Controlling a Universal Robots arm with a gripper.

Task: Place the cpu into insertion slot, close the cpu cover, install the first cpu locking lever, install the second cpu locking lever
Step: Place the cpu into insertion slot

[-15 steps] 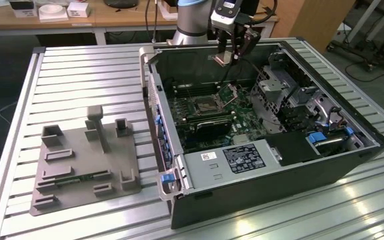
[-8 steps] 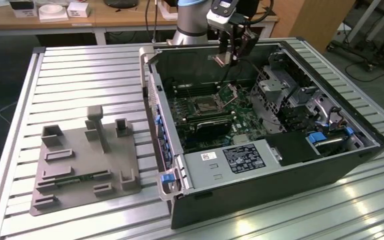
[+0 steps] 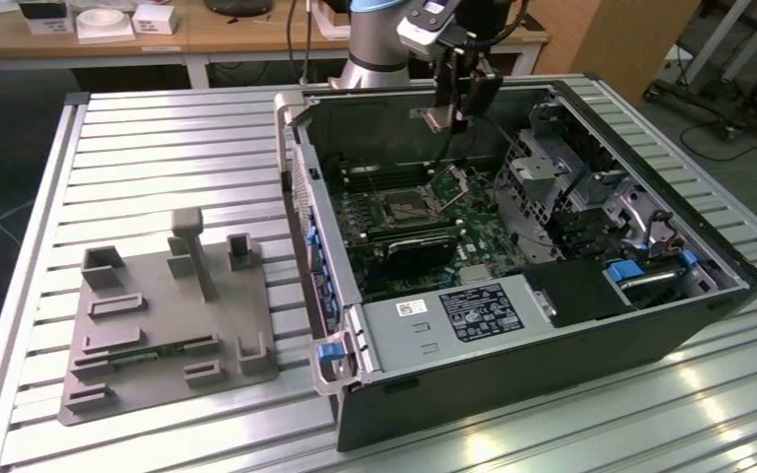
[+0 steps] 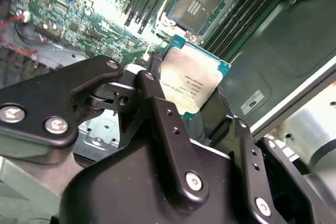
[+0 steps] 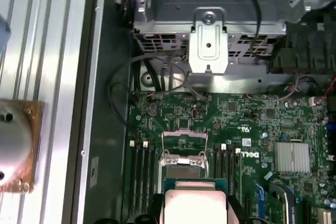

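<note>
Pincer (image 4: 188,88) grips the cpu (image 4: 193,77) by two opposite edges, holding the silvery chip tilted in the air inside the open computer case (image 3: 511,365). Below it, not touching, the bare socket (image 4: 194,4) sits on the green motherboard (image 4: 94,19), with the cpu cover (image 5: 184,135) swung up behind it.

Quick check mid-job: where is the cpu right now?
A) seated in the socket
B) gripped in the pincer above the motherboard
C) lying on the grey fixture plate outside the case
B: the second wrist view shows the cpu clamped in the pincer, with the socket beyond it bare.
</note>
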